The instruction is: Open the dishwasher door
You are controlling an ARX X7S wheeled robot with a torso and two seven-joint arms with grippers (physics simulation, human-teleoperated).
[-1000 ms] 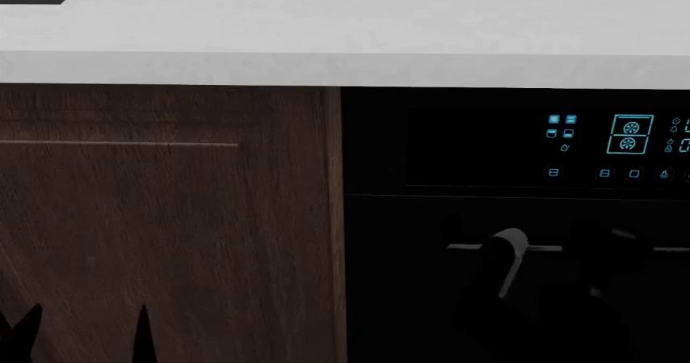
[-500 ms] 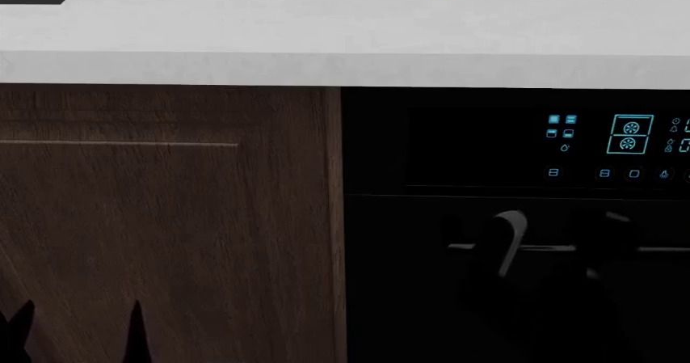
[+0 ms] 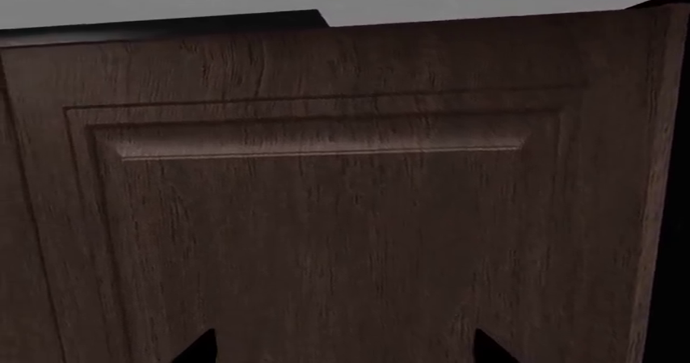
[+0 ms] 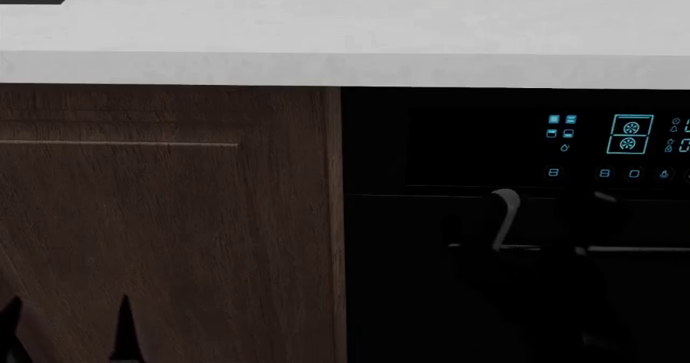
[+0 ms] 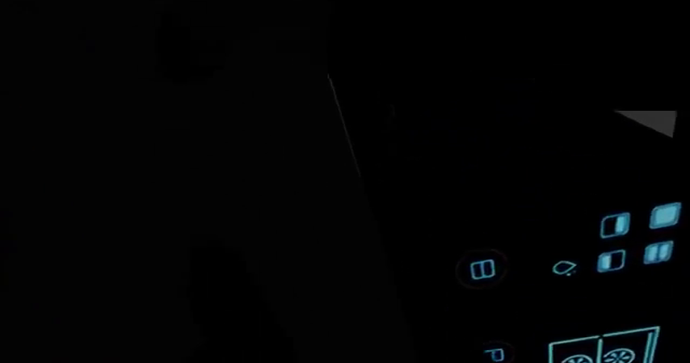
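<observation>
In the head view, below a pale countertop (image 4: 323,40), the dishwasher door (image 4: 410,282) filled the lower right as a glossy black panel, just right of a dark brown wood-grain cabinet door (image 4: 161,234). Its thin bar handle (image 4: 636,251) ran level, left to right, under the blue-lit control icons (image 4: 631,134). The right gripper (image 4: 550,221), black against black, stood at that bar, one pale-edged finger (image 4: 505,217) rising past it; whether it touched the bar, or how far it was spread, could not be told. The left gripper (image 4: 67,331) sat low before the cabinet, fingertips apart, holding nothing, well away from the handle.

In the left wrist view, the cabinet door (image 3: 345,217) showed below the pale countertop edge, with two spread fingertips (image 3: 196,348) at the edge.

In the right wrist view, nearly all was black; the icons (image 5: 631,238) glowed close by
</observation>
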